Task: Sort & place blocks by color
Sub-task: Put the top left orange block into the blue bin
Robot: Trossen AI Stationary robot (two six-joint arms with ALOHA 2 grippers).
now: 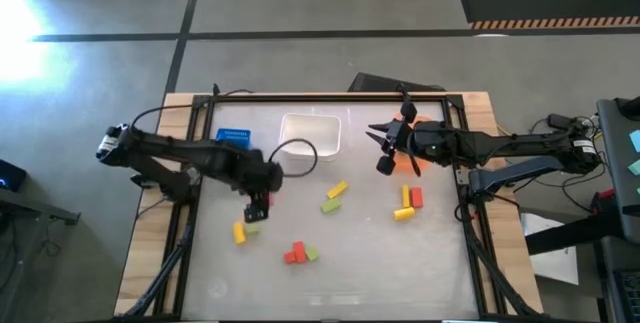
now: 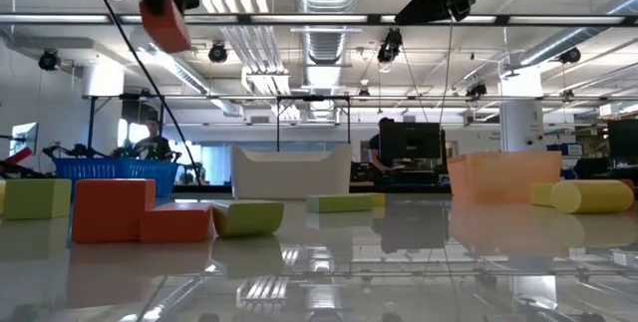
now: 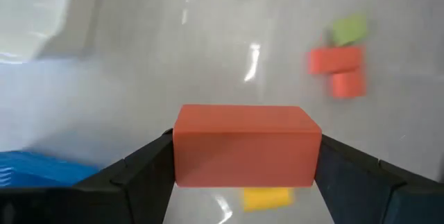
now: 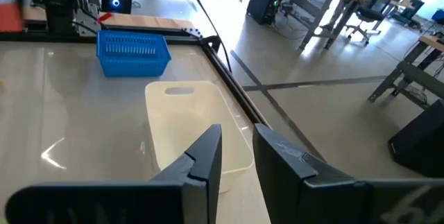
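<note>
Red block (image 3: 244, 145) is gripped by the left end effector (image 3: 243, 172); right end effector (image 4: 236, 156) nearly closed.

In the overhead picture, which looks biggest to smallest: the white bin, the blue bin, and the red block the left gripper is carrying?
1. White bin, clearly the largest.
2. Blue bin, though the left arm covers part of it, so its full size is unsure.
3. Red block held in the left gripper, far smaller than either bin.

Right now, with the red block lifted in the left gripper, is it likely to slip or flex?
Probably neither. The red block looks solid and flat-sided, so it should stay stiff. The left gripper grips its opposite faces squarely, which suggests a steady hold. Its smooth surface could still slide if bumped.
</note>
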